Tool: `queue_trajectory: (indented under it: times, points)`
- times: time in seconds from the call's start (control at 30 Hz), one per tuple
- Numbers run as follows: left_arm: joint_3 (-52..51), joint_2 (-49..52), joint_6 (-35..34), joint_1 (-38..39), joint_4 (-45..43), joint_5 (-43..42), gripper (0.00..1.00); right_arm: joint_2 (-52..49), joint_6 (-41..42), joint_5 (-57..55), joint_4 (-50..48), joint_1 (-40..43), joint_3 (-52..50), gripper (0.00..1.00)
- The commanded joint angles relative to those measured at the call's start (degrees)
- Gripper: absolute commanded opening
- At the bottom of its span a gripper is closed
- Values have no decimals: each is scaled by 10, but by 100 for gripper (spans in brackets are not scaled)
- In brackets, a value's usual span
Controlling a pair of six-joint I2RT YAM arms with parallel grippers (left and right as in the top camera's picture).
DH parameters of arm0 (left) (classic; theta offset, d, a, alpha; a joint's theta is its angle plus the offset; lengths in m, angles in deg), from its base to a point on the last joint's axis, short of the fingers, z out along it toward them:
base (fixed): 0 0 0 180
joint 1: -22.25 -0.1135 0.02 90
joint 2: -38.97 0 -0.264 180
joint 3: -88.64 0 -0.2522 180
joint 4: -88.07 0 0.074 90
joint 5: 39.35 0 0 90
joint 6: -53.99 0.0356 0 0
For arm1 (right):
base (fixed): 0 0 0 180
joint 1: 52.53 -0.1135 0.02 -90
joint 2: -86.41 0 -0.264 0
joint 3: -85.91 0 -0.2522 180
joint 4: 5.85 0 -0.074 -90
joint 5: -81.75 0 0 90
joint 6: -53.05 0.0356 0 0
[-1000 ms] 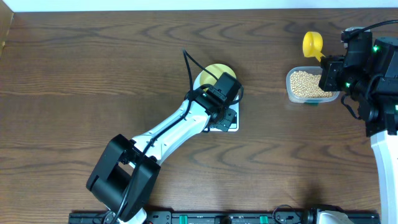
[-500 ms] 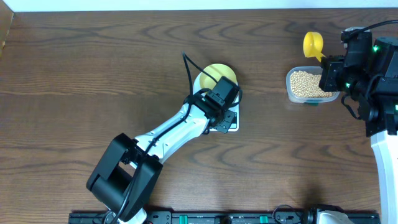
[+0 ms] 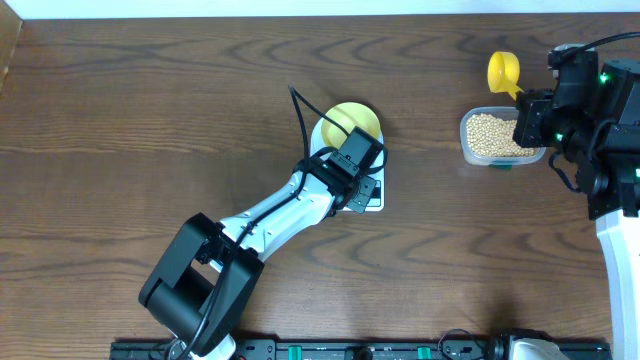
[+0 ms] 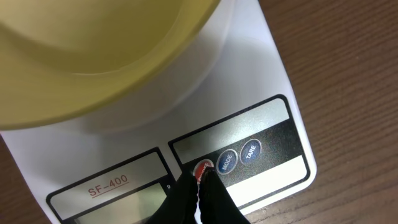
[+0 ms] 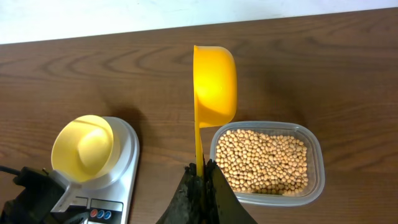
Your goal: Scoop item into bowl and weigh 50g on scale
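Cream bowl [image 3: 352,117] sits on the white scale [image 3: 374,204] mid-counter. The left gripper [image 3: 362,192] has slid back toward the scale's front edge over the last second, uncovering more of the bowl. Right gripper [image 3: 527,108] hasn't moved and holds the yellow scoop [image 3: 502,70] above the clear tub [image 3: 467,150] of soybeans [image 3: 492,135], well apart from the scale.

Left wrist: jaws clenched together, holding nothing, tips touching the red button [image 4: 203,167] next to MODE and TARE. Probably switching the scale on, so the shift was lining up for that press. Display mostly out of frame, can't read it.

Right wrist: jaws clamped on the scoop handle, cup up and looking empty, with the beans just below in the tub. Bowl on the scale looks empty.

Judgement: task still early. The scale needs powering and zeroing with the bowl on it, and no beans have been transferred yet.
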Motion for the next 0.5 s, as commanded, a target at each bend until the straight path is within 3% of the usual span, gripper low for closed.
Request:
queue_trajectory:
  times: [0.0,0.47]
  points:
    - [-4,6,-14,-1,-1,12,7,-2,-8,-2,1,2,9,1]
    - [-4,33,-20,-1,-13,7,7,-2,-8,-2,2,2,9,1]
